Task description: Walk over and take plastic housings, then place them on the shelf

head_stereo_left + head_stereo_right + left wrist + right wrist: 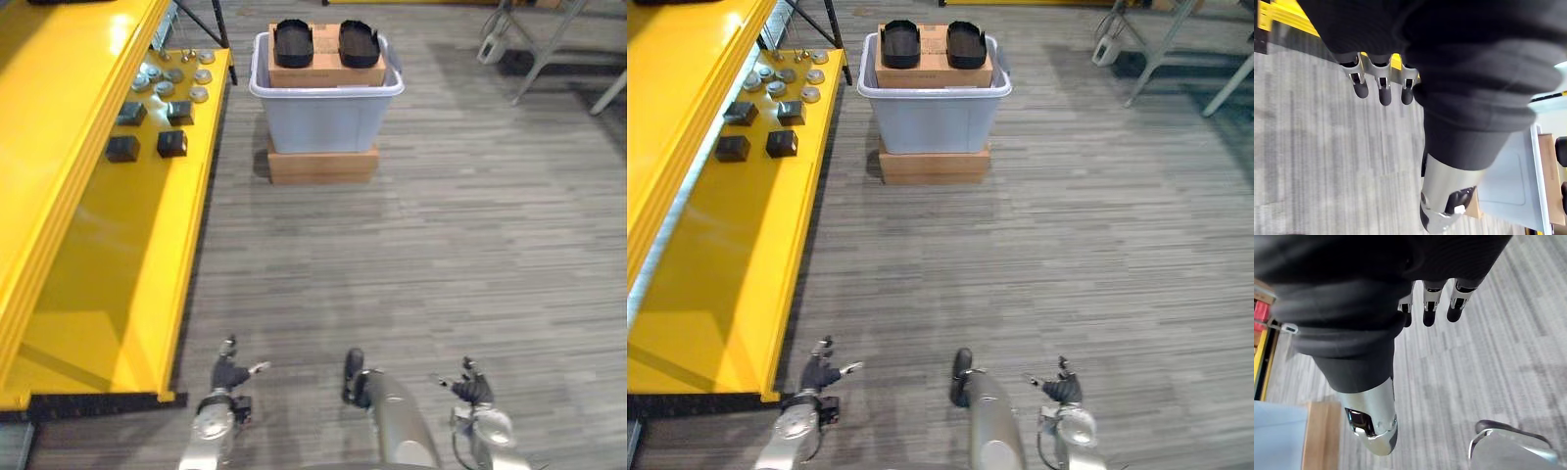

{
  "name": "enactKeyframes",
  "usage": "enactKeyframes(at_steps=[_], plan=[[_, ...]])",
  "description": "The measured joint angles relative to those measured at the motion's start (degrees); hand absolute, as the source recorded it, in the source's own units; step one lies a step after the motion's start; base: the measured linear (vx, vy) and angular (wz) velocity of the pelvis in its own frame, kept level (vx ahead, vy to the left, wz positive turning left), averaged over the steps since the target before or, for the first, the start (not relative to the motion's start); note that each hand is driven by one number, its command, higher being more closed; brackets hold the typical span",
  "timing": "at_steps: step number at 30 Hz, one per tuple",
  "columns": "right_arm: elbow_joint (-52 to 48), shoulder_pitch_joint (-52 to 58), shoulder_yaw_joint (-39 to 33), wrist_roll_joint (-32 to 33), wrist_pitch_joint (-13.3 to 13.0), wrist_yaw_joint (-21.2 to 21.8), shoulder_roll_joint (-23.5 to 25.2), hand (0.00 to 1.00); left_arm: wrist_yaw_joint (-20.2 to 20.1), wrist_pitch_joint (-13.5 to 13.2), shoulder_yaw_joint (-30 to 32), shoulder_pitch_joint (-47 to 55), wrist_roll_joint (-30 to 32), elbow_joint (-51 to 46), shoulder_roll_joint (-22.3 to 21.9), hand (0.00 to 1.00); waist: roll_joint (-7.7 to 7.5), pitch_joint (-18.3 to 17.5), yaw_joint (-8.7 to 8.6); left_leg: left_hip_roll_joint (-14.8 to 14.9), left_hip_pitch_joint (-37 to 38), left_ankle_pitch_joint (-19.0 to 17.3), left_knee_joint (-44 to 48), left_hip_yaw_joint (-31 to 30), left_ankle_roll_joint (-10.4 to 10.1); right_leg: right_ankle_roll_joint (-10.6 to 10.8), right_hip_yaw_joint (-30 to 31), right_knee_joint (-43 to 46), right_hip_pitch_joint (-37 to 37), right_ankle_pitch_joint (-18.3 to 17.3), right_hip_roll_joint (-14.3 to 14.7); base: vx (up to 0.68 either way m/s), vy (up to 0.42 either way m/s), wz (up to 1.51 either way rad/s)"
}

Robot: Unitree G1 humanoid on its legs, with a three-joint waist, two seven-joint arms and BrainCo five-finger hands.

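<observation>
– Plastic housings [294,43]: does either hand have one?

– No. Your left hand [227,374] hangs low with its fingers [1382,93] straight and loose, the thumb apart, and nothing in it. Your right hand [470,389] is the same: its fingers [1431,316] are relaxed, clear of the thumb, and empty. Both hover over the grey plank floor [421,255], well short of the bin [323,117], one to its near left and one to its near right.

– So where do you find the housings?

– Look at the bin. Two black, shallow, round-ended shells lie side by side on top of a cardboard box [326,70] that sits inside the bin and rises just above its rim. The bin is pale grey and stands on a flat brown base [323,164].

– And the shelf?

– You have the yellow shelf [118,255] just left of the bin. On the stretch nearest the bin lie four small black blocks [172,143] and, just past them, a cluster of round silver discs [176,76].
</observation>
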Motion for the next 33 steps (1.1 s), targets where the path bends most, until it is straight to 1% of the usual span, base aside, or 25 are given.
enactKeyframes(at_steps=[2,4,6,7,8,9,10,11,12,15,16,17,18,19,20,21,23,25,26,27,28,29,30,32,33], plan=[[0.11,0.02,0.18,0.07,-0.42,-0.08,0.69,0.00,0.01,0.01,0.06,0.29,-0.09,0.30,-0.05,0.00,-1.79,0.95,1.23,1.66,-6.42,-4.54,8.58,2.76,4.23,0.19,0.36,-7.69,9.67,0.10,1.38,0.54,-0.173,0.01],[0.30,0.07,0.02,0.65,-0.79,-0.32,0.80,0.00,0.00,0.00,-0.01,0.95,-0.13,0.09,-0.17,0.00,-3.09,1.08,1.83,0.46,-12.79,-7.87,4.63,5.10,4.06,0.64,0.78,-13.67,16.15,0.37,1.76,0.54,-0.154,-0.05],[1.08,-0.32,-0.43,1.35,-0.82,-0.45,0.75,0.00,0.00,0.07,-0.18,1.51,-0.11,-0.26,-0.48,0.00,-3.55,1.39,2.80,-2.92,-18.98,-9.98,-6.99,4.67,4.03,1.00,1.77,-17.14,19.97,0.27,2.02,0.51,-0.072,-0.27],[2.49,-0.70,-0.35,1.78,-0.79,-0.53,0.65,0.00,0.04,0.11,-0.51,1.65,-0.10,-0.53,-0.62,0.00,-4.02,1.54,3.66,-6.70,-21.41,-9.56,-19.08,2.24,3.37,2.08,2.99,-18.72,21.79,-0.36,1.56,0.62,0.038,-0.58],[3.25,-0.61,-1.17,1.77,-0.78,-0.48,0.79,0.00,0.07,0.21,-0.58,2.15,-0.08,-0.59,-1.24,0.00,-3.55,1.43,4.33,-9.99,-21.63,-7.04,-33.33,-1.00,1.57,3.56,4.21,-20.39,24.17,-1.17,1.85,0.62,0.061,-0.59],[3.68,-0.40,-1.65,1.77,-0.78,-0.58,0.84,0.00,0.12,0.25,-0.63,2.58,-0.03,-0.64,-1.74,0.00,-3.01,1.27,4.61,-10.78,-21.50,-4.80,-39.81,-2.75,1.77,4.30,5.04,-21.28,25.60,-1.61,2.55,0.52,0.092,-0.72],[4.80,-0.04,-1.78,1.76,-0.62,-1.20,0.85,0.00,0.11,0.34,-0.68,3.26,0.06,-0.57,-2.39,0.00,-2.20,1.02,5.25,-10.93,-21.36,3.23,-42.28,-5.40,2.66,6.20,6.97,-21.93,27.94,-3.35,3.40,0.56,0.161,-0.76],[5.10,0.11,-1.58,1.76,-0.54,-1.36,1.92,0.00,0.09,0.50,-0.57,3.59,0.06,-0.44,-2.00,0.00,-3.35,0.32,5.38,-12.16,-21.36,4.78,-39.47,-5.73,5.01,7.71,8.95,-21.78,29.37,-4.68,2.42,0.58,0.160,-0.60],[4.94,0.26,-1.50,1.77,-0.74,-1.36,2.44,0.00,0.07,0.56,-0.62,3.81,0.05,-0.47,-1.81,0.00,-4.68,-0.55,4.64,-12.99,-21.94,2.65,-37.89,-5.88,6.33,8.17,9.09,-20.74,28.98,-4.95,0.83,0.73,0.193,-0.22],[7.75,0.60,-2.73,1.77,-0.56,-1.31,2.83,0.00,0.04,0.56,-0.69,2.31,-0.10,-0.15,-2.50,0.00,-5.82,-1.06,4.68,-14.12,-19.84,-6.06,-31.83,-2.84,7.53,10.92,13.05,1.49,21.89,-6.26,-4.00,0.59,0.173,-0.22],[8.11,0.80,-2.97,1.77,-0.55,-1.30,2.97,0.00,0.04,0.57,-0.70,2.38,-0.12,0.10,-2.43,0.00,-6.06,-1.06,4.51,-14.85,-18.21,-7.45,-31.75,-2.68,7.78,12.42,13.35,8.06,19.88,-5.33,-5.42,0.57,0.166,0.02],[8.76,1.28,-3.27,1.76,-0.40,-1.29,3.21,0.00,0.08,0.62,-0.70,2.40,-0.17,0.52,-2.10,0.00,-6.22,-1.02,3.92,-16.13,-14.56,-10.36,-31.75,-2.70,8.56,15.53,13.56,22.31,15.42,-1.32,-8.46,0.70,0.150,0.15],[9.31,1.77,-3.24,1.75,0.13,-1.11,3.49,0.00,0.16,0.68,-1.04,2.55,-0.36,0.71,-1.74,0.00,-6.09,-0.95,3.34,-16.69,-10.17,-12.53,-32.40,-2.99,9.07,13.85,12.94,32.83,11.11,-3.00,-10.04,0.58,0.096,0.14],[9.29,1.81,-3.22,1.74,0.19,-1.07,3.70,0.00,0.23,0.69,-1.14,2.60,-0.56,0.74,-1.61,0.00,-5.87,-0.91,3.26,-16.69,-7.82,-13.13,-33.41,-3.10,9.12,12.31,12.24,35.43,9.43,-4.15,-10.54,0.59,0.052,0.05],[9.10,2.03,-3.05,1.74,0.18,-1.00,3.86,0.00,0.28,0.69,-1.26,2.73,-0.77,0.82,-0.97,0.00,-5.26,-1.22,3.10,-16.50,-3.11,-13.52,-36.59,-3.54,9.25,9.28,9.62,36.09,6.08,-6.39,-10.82,0.59,0.010,0.04],[9.01,1.91,-2.40,1.74,0.04,-1.00,3.29,0.00,0.29,0.65,-1.41,2.49,-1.31,1.13,-0.68,0.00,-3.92,-1.00,3.05,-15.30,1.12,-13.49,-39.56,-3.78,9.19,7.29,5.66,32.03,3.16,-8.55,-10.07,0.59,-0.010,0.09],[9.01,1.74,-1.55,1.72,-0.04,-0.94,2.54,0.00,0.31,0.61,-1.42,1.37,-1.69,1.57,-0.64,0.00,-2.20,-0.93,2.83,-12.93,4.79,-13.45,-41.58,-3.85,9.13,6.43,2.45,21.35,-1.60,-9.15,-8.14,0.57,-0.058,0.25],[8.97,1.61,-1.51,1.70,-0.03,-0.94,2.53,0.00,0.31,0.57,-1.36,1.28,-1.69,1.79,-0.62,0.00,-2.10,-0.83,2.31,-11.54,7.71,-13.58,-42.22,-4.32,8.73,8.22,5.99,7.21,-5.64,-4.92,-5.86,0.57,-0.124,0.50],[8.90,2.37,-1.46,1.68,-0.01,-0.93,2.58,0.00,0.39,0.50,-1.12,1.45,-1.63,2.04,-0.46,0.00,-3.17,-1.07,1.49,-11.42,9.62,-14.29,-42.28,-4.46,5.49,9.34,10.31,-3.85,-5.75,1.82,-4.75,0.47,-0.154,0.59],[8.88,2.92,-1.45,1.65,0.01,-0.95,2.42,0.00,0.44,0.49,-0.95,1.52,-1.57,2.45,-0.08,0.00,-3.49,-1.13,1.24,-11.49,10.78,-15.35,-42.10,-4.86,3.56,9.30,11.79,-5.89,-5.53,8.42,-4.45,0.63,-0.224,0.60],[9.33,3.52,-1.49,1.64,0.28,-0.97,1.48,0.00,0.46,0.66,-0.92,1.26,-1.54,4.93,-1.36,0.00,-1.87,-1.33,1.14,-9.28,12.59,-16.61,-41.41,-6.01,1.59,5.75,12.54,-2.41,-5.49,12.59,-2.99,0.63,-0.211,0.27],[8.80,2.59,-1.64,1.65,0.29,-0.96,1.26,0.00,0.34,0.68,-0.87,1.46,-1.49,5.17,-1.91,0.00,-1.61,-1.89,1.31,-8.40,11.02,-14.92,-37.81,-6.38,-1.13,5.23,13.21,1.83,-6.64,8.75,-2.83,0.61,-0.218,0.18],[8.53,2.39,-1.85,1.68,0.24,-0.93,1.29,0.00,0.21,0.68,-1.05,1.38,-1.45,5.16,-2.13,0.00,-1.62,-1.89,1.04,-8.34,9.88,-13.85,-34.96,-6.98,-1.98,5.04,12.55,3.41,-6.64,7.02,-3.30,0.65,-0.266,0.29],[8.64,2.58,-1.49,1.73,0.31,-0.24,1.45,0.00,0.07,0.60,-1.12,1.05,-1.41,5.28,-3.11,0.00,-1.66,-1.29,-0.04,-5.43,2.79,-6.59,-16.74,-7.71,-2.40,4.17,9.49,1.34,-0.13,3.21,-3.28,0.60,-0.293,0.56],[8.79,2.69,-1.41,1.83,0.32,-0.21,1.59,0.00,0.07,0.57,-1.12,1.07,-1.45,5.31,-3.16,0.00,-1.87,-1.05,0.12,-3.99,0.97,-7.33,-12.11,-6.98,-1.62,4.10,8.92,-0.64,2.51,3.17,-2.60,0.45,-0.210,0.37]])
